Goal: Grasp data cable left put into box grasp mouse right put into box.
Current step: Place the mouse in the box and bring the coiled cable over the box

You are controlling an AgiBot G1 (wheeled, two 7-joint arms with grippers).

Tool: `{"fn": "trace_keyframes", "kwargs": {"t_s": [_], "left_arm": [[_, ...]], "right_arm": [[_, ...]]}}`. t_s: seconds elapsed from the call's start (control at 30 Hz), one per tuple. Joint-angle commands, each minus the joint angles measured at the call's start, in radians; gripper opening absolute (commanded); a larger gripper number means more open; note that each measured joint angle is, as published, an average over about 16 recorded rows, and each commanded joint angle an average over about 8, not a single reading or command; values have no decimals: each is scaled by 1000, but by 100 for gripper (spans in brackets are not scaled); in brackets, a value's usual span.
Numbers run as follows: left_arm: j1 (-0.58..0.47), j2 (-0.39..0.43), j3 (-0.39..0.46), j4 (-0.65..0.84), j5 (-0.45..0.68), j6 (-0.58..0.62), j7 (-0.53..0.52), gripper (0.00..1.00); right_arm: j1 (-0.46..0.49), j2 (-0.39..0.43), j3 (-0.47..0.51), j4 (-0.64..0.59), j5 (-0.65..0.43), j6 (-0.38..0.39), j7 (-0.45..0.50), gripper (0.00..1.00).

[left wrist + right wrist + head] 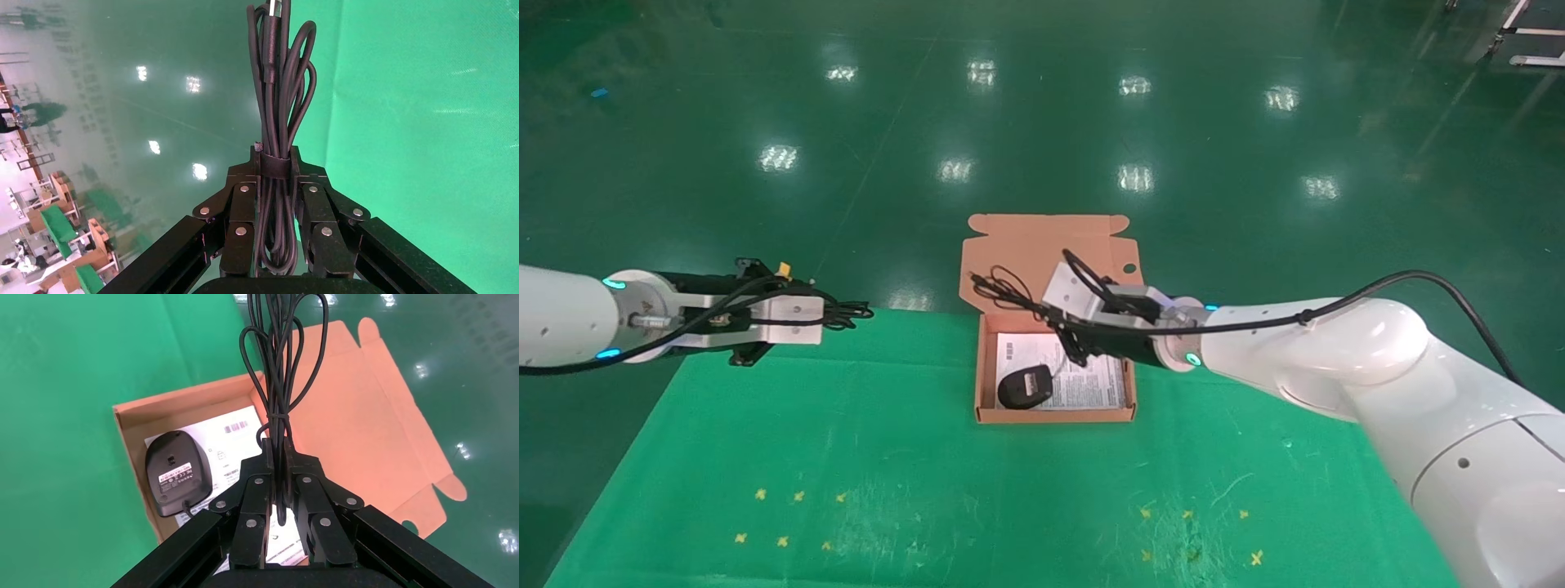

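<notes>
Left end effector (273,184), frame left: pinching data cable (278,92). Right end effector (276,471), above box (985,359): pinching mouse (1025,387) cord (278,361).

The box (1054,261) is matt brown cardboard with a white paper sheet (1083,384) inside. The mouse (1025,387) is black plastic. Green cloth covers the surface (928,490); the floor (1042,122) is glossy green.

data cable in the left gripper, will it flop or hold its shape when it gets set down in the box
The data cable will probably keep its bundle shape, since a strap binds the loops where the left gripper pinches it. The loose loop ends beyond the strap may sag and spread.
</notes>
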Motion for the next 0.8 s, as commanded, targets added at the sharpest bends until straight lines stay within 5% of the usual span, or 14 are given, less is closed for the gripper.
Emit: {"fn": "trace_keyframes", "kwargs": {"t_s": [0.03,0.5,0.8], "left_arm": [[0,0,0,-1,0,0,0,0],[8,65,11,38,-25,-31,31,0],[27,179,21,153,-46,-132,87,0]], "right_arm": [[-1,2,-9,-2,5,1,3,100],[-5,34,-28,37,6,8,30,100],[12,132,-19,93,10,-11,26,100]]}}
